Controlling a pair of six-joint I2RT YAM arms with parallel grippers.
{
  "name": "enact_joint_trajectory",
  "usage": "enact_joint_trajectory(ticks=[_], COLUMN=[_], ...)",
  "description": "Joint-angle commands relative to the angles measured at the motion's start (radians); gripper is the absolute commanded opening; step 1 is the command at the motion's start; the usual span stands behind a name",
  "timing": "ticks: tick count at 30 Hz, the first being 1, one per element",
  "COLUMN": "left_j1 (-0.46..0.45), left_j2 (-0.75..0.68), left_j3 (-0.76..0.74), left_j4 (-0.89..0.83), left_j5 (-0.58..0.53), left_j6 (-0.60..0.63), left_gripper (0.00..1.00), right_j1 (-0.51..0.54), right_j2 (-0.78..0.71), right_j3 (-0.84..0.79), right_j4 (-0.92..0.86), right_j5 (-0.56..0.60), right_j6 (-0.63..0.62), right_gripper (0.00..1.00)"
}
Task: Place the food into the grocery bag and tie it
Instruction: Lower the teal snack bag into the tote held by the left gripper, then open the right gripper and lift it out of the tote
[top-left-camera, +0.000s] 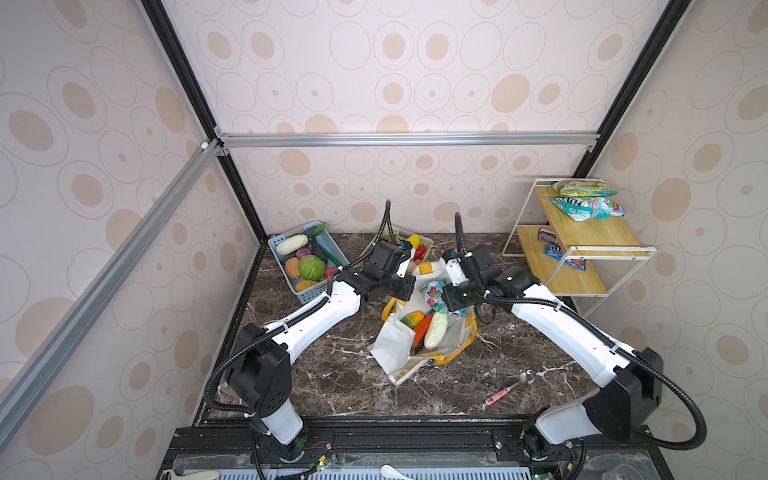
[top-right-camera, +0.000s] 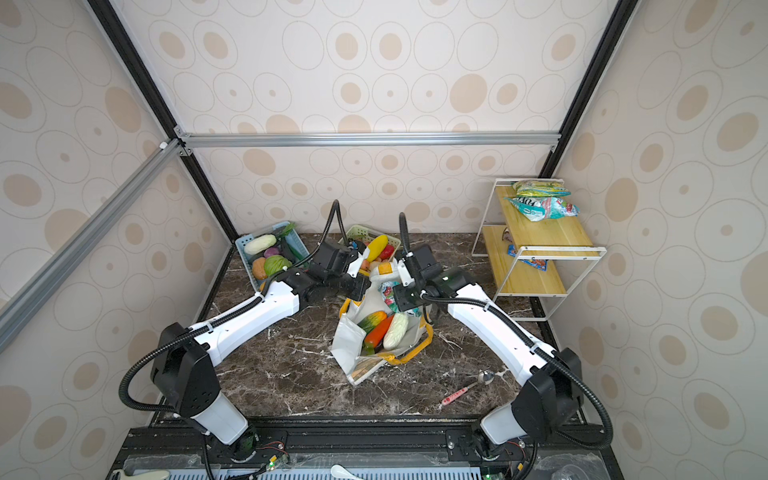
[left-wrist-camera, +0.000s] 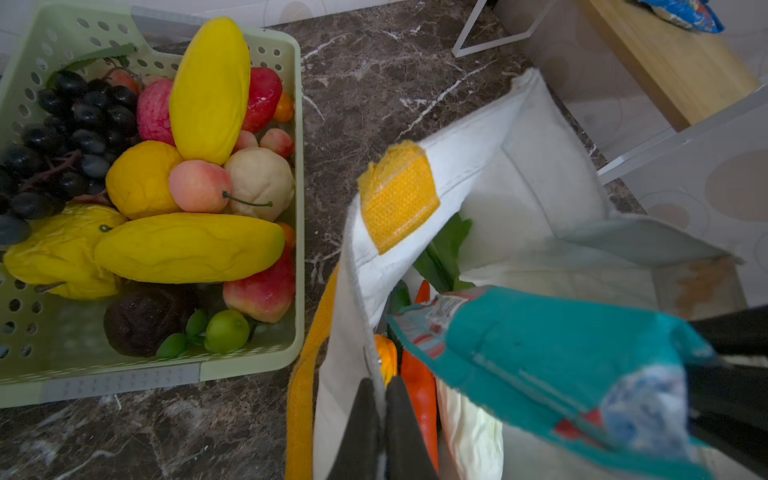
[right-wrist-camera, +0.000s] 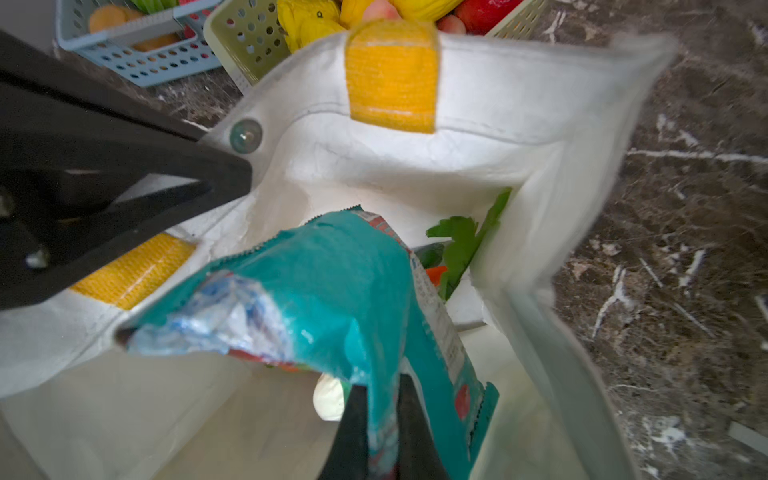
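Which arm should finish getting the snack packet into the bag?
Right. The right fingers pinch the snack packet over the open bag, while the left fingers clamp the bag's rim, holding it open.

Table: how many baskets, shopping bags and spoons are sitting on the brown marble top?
Baskets: 2, the blue basket and the green basket
Shopping bags: 1, the white grocery bag
Spoons: 1, the pink-handled spoon
Total: 4
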Motion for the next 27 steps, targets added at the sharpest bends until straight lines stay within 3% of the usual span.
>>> enact_joint_trajectory(ticks=[1, 5, 9, 14, 17, 19, 23, 27], left_j1=[0.002, 0.001, 0.003, 0.002, 0.002, 0.001, 0.002, 0.001], left_j2=[-0.006, -0.020, -0.024, -0.023, -0.026, -0.023, -0.024, -0.019], left_j3=[0.050, 0.035, 0.031, 0.023, 0.012, 0.010, 0.007, 0.016], left_j4=[0.003, 0.012, 0.006, 0.017, 0.029, 0.033, 0.033, 0.027], left_j5=[0.015, 0.018, 0.017, 0.024, 0.027, 0.033, 0.031, 0.024], left_j6=[-0.016, -0.023, -0.020, -0.023, -0.030, -0.032, -0.031, -0.029], left_gripper=[0.00, 0.00, 0.00, 0.00, 0.00, 0.00, 0.00, 0.00], right_j1=[0.052, 0.098, 0.106, 0.132, 0.137, 0.139, 0.138, 0.128], right_j2=[0.044, 0.123, 0.129, 0.107, 0.128, 0.134, 0.108, 0.051], right_j3=[0.046, 0.087, 0.090, -0.023, -0.061, -0.093, -0.131, -0.103], right_j4=[-0.056, -0.125, -0.110, 0.095, 0.104, 0.110, 0.133, 0.125], right_j5=[0.275, 0.502, 0.600, 0.556, 0.496, 0.423, 0.274, 0.198], right_j6=[-0.018, 0.032, 0.016, -0.067, -0.035, -0.035, -0.032, -0.022], right_gripper=[0.01, 0.02, 0.04, 0.07, 0.14, 0.21, 0.44, 0.57])
